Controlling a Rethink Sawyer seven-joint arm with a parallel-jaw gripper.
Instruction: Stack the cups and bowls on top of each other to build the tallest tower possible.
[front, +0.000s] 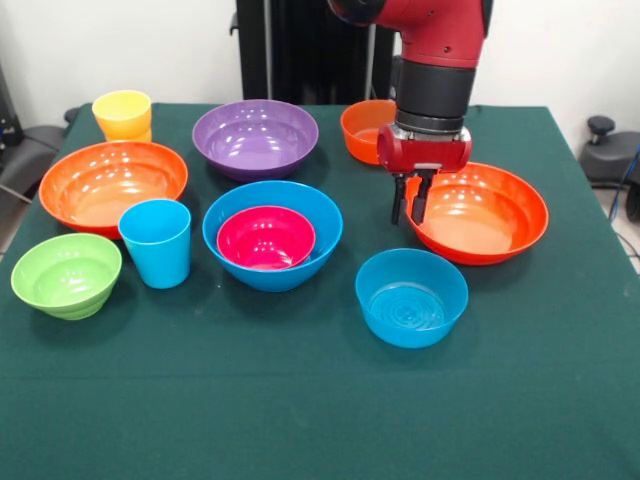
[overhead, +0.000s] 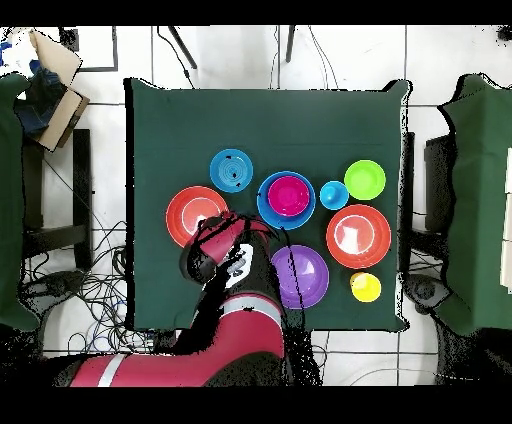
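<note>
My gripper (front: 408, 213) stands at the left rim of the right-hand large orange bowl (front: 485, 215), one finger outside the rim and one inside, closed narrowly on it. The bowl rests on the table; it also shows in the overhead view (overhead: 190, 212). The small magenta bowl (front: 265, 237) sits nested in the large blue bowl (front: 318, 215) at the centre. The medium blue bowl (front: 411, 297) stands in front of the gripper. The sky blue cup (front: 156, 241) stands upright left of the large blue bowl. The yellow cup (front: 122, 113) stands at the far left.
A second large orange bowl (front: 112, 185), the ribbed lime green bowl (front: 66, 274), the large purple bowl (front: 255, 137) and a small orange bowl (front: 362, 128) behind the arm lie around the green tablecloth (front: 320, 420).
</note>
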